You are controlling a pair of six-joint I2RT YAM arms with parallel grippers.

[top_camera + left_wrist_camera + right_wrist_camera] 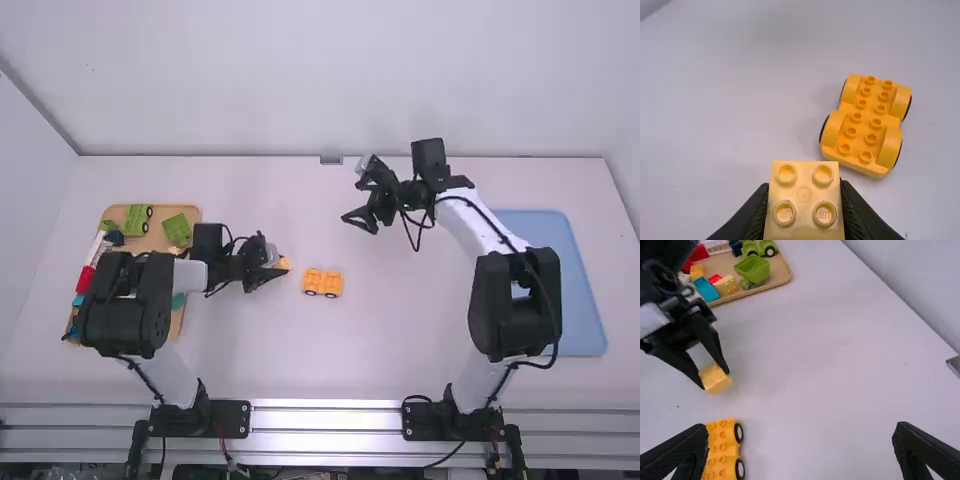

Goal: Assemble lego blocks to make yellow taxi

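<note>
My left gripper (pixel 272 268) holds a light yellow block (pixel 284 263) just left of the orange-yellow wheeled base (pixel 323 282), which stands on its wheels on the table. In the left wrist view the gripper (pixel 804 210) is shut on the block (pixel 805 192), whose studs face the camera; the base (pixel 862 122) lies beyond it, apart. The right wrist view shows that block (pixel 714 378) between the left fingers, and the base (pixel 722 450) near the bottom edge. My right gripper (pixel 358 202) is over the table beyond the base; its fingers stand wide apart with nothing between them (pixel 800 447).
At the far left a wooden tray (pixel 178 320) holds green vehicle parts (pixel 137 220), a green bin-shaped piece (pixel 753 269), and red, blue and yellow blocks (pixel 726 285). A blue tray (pixel 585 290) lies at the right, beside the right arm. A small grey fitting (pixel 331 158) is at the table's back edge.
</note>
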